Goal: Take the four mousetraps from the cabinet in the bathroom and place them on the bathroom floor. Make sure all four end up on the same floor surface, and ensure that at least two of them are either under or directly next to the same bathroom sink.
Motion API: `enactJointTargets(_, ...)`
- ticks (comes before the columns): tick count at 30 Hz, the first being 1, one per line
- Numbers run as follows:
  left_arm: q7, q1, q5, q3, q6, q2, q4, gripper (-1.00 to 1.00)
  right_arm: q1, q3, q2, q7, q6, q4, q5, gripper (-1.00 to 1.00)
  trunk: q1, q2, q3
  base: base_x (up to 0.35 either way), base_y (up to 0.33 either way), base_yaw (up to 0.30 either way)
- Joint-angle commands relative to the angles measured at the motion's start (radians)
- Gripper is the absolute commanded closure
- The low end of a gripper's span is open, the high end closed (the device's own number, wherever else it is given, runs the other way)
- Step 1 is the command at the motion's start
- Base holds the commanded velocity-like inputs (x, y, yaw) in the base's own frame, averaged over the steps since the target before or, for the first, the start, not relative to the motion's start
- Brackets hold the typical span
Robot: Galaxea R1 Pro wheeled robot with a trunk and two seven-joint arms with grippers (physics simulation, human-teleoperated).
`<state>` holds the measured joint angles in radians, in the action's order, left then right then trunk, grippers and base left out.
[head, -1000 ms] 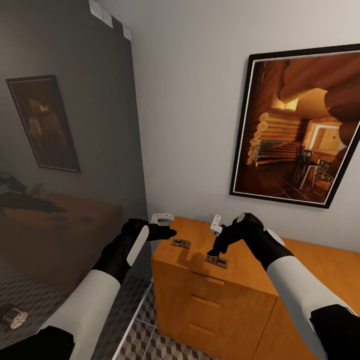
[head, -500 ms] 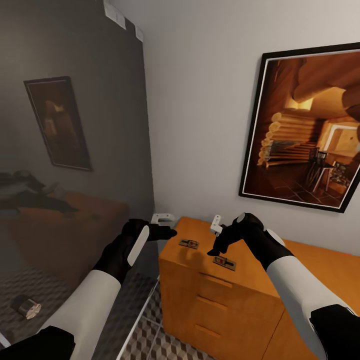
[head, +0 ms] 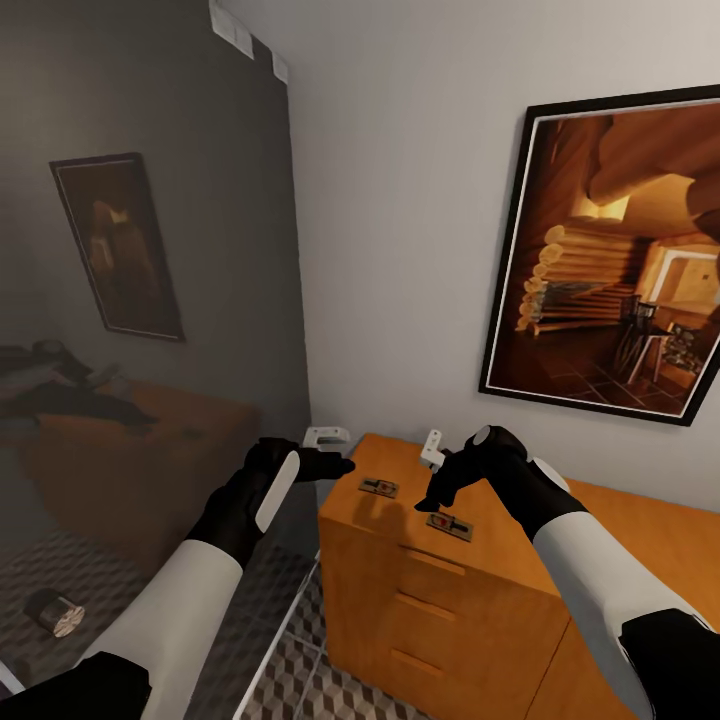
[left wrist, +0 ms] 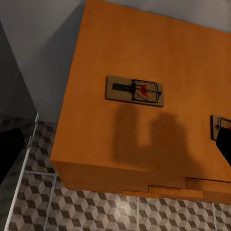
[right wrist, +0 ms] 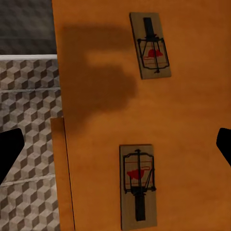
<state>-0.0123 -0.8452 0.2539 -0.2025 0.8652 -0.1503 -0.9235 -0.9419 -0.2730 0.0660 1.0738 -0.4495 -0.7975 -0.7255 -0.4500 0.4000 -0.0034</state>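
Observation:
Two mousetraps [head: 378,487] [head: 447,524] lie flat on the top of the orange-brown cabinet [head: 440,600], near its left end. The left wrist view looks down on one mousetrap [left wrist: 134,91] and the edge of the other [left wrist: 220,127]. Both traps [right wrist: 150,45] [right wrist: 137,185] lie in the right wrist view. My left gripper [head: 336,463] hovers open just beyond the cabinet's left edge. My right gripper [head: 428,497] hangs open a little above the nearer trap, its fingertips [right wrist: 8,154] spread wide. The cube-patterned bathroom floor [head: 300,680] lies below. The bathroom sink is out of view.
A dark glass shower partition [head: 150,300] with a white bottom rail [head: 268,650] stands close to the cabinet's left side. A metal cylinder [head: 55,612] lies on the dark floor behind it. A framed cabin picture [head: 610,260] hangs on the wall above the cabinet.
The whole picture slid slightly right a second ago, so the camera moved. Both arms hold the same pose and the two mousetraps have not moved.

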Motion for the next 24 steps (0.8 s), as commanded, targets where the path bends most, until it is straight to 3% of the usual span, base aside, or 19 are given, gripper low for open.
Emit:
enactJointTargets(1, 0.0, 0.0, 0.0, 0.0, 0.0, 0.0, 0.0, -1.0, 0.0, 0.0, 0.0, 0.0, 0.0, 0.0, 0.0, -1.0, 0.0, 0.0, 0.0, 0.0, 0.0, 0.001)
enactJointTargets(24, -0.01, 0.0, -0.002, 0.0, -0.003, -0.001, -0.002, -1.0, 0.0, 0.0, 0.0, 0.0, 0.0, 0.001, 0.0, -1.0, 0.0, 0.0, 0.0, 0.0, 0.0, 0.0)
